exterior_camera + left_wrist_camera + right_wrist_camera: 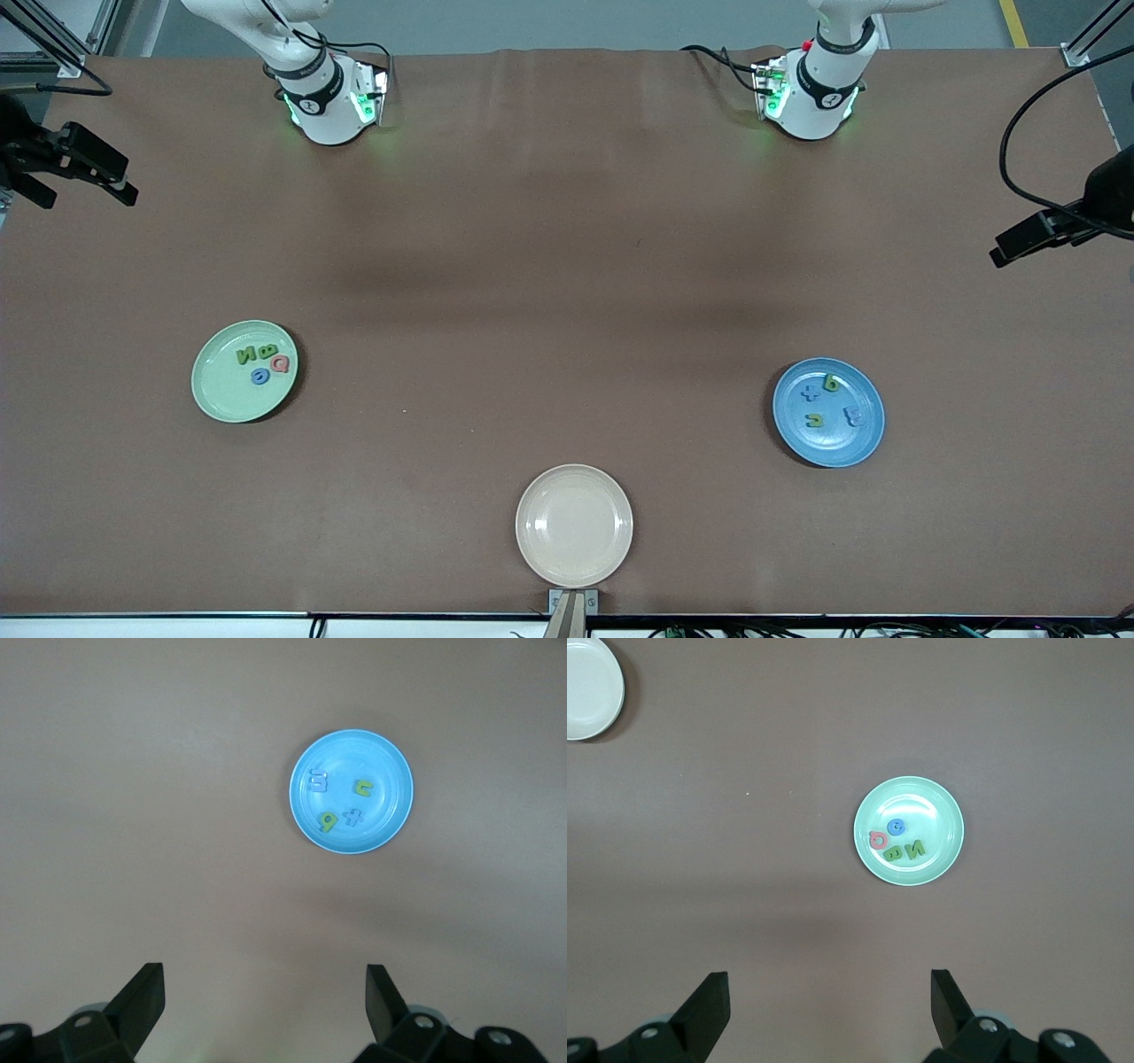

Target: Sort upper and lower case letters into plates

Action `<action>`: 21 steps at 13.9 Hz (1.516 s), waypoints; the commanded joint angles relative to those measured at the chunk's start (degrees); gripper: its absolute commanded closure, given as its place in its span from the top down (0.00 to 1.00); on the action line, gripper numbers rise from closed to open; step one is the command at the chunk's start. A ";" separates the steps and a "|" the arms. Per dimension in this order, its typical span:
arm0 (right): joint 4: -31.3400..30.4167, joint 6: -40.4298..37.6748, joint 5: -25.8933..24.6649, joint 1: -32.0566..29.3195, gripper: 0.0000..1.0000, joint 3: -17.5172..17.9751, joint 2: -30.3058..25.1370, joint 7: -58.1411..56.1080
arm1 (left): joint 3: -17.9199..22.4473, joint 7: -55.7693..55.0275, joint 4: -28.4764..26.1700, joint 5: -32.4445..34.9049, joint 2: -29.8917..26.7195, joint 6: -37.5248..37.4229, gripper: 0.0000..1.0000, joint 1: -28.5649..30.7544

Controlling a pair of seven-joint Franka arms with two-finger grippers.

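1. Green plate [221,394]: four foam letters. The green "N" [917,849] reads clearly. The blue piece [897,826] reads as "O" or "o". The red piece [877,840] reads as "D" or "Q". The second green piece [893,853] cannot be read.
2. Blue plate [828,447]: a blue "+" sign [353,817], a green "c" or "u" [363,788], a green "g" or "b" [328,821], and a pale blue "m" [317,780].
3. No printed labels or brands are legible elsewhere.

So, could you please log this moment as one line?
letters: in green plate and blue plate | cream plate: bare | left gripper: open | right gripper: open
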 commanded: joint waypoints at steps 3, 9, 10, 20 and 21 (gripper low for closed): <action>3.71 -0.02 0.47 0.13 1.00 -0.26 1.93 0.80 | 3.05 6.46 -3.31 -1.15 -3.60 0.19 1.00 -1.06; 4.06 0.33 0.64 -0.57 1.00 -0.53 5.61 0.98 | 2.70 7.25 -12.19 -1.07 -9.76 3.54 1.00 -4.91; 4.15 0.42 0.55 -0.48 1.00 -0.53 6.58 0.98 | 2.35 7.25 -12.19 -1.15 -9.67 3.45 1.00 -5.80; 8.28 2.43 0.90 -0.66 1.00 -0.61 8.26 0.98 | -7.51 7.34 -10.18 -1.16 -9.76 2.22 1.00 0.00; 8.28 2.70 0.91 -0.48 1.00 -0.61 8.26 0.89 | -6.63 7.43 -10.17 -1.16 -9.84 1.61 1.00 -0.44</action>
